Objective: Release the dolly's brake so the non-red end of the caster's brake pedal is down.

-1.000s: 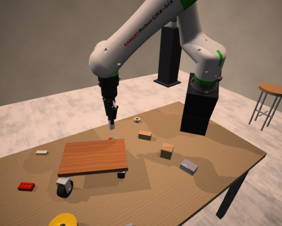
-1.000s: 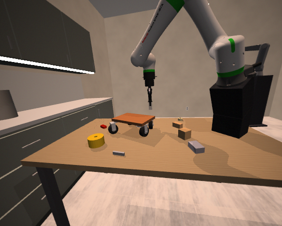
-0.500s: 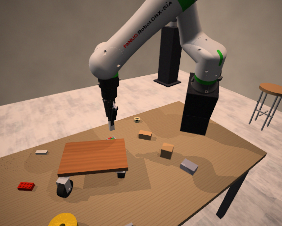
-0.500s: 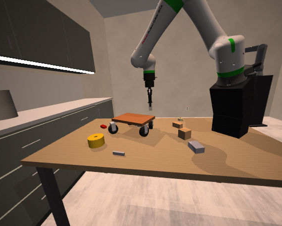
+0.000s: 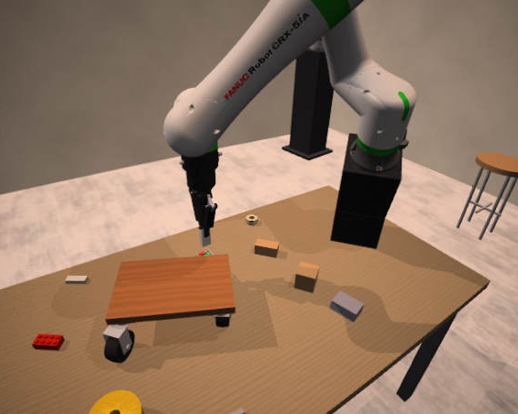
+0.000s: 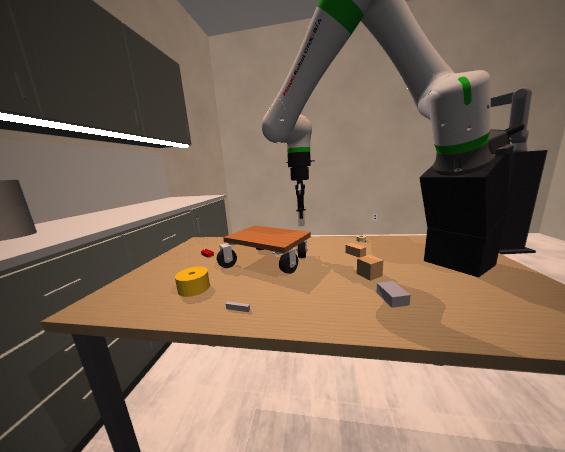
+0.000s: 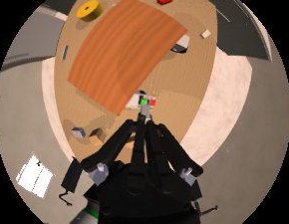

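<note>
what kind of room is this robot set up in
Probably a kitchen-like workroom: dark wall cabinets over a long counter with drawers, a stool on a pale tiled floor, and the arm on a pedestal at a wooden table.

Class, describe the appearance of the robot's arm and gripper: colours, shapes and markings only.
The arm is white with rounded, tube-like links, green bands at its joints, and "FANUC Robot CRX-5iA" lettering, FANUC in red. It rises from a black box pedestal. The gripper is black, with slim linkage jaws ending in pale grey tips.
</note>
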{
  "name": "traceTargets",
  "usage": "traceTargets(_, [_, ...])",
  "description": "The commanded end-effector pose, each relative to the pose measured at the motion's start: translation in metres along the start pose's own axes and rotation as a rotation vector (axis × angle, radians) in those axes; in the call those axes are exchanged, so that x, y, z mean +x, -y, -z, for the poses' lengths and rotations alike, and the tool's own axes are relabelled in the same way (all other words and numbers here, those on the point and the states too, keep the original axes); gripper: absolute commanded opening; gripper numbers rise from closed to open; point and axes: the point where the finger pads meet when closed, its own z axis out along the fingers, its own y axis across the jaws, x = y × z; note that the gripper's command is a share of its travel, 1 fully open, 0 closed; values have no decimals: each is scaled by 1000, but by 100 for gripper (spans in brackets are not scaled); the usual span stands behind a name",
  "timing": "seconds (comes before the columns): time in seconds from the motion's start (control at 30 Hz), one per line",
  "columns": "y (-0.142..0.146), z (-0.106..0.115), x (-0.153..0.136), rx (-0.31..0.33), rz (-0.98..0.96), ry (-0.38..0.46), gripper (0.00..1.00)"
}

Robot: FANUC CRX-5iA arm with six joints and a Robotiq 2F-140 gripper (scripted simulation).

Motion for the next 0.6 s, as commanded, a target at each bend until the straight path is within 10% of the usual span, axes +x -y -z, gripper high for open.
traceTargets(0.0, [0,-7,0,0,0,0,0])
traceTargets(0.57, [0,-32,1,0,0,0,0])
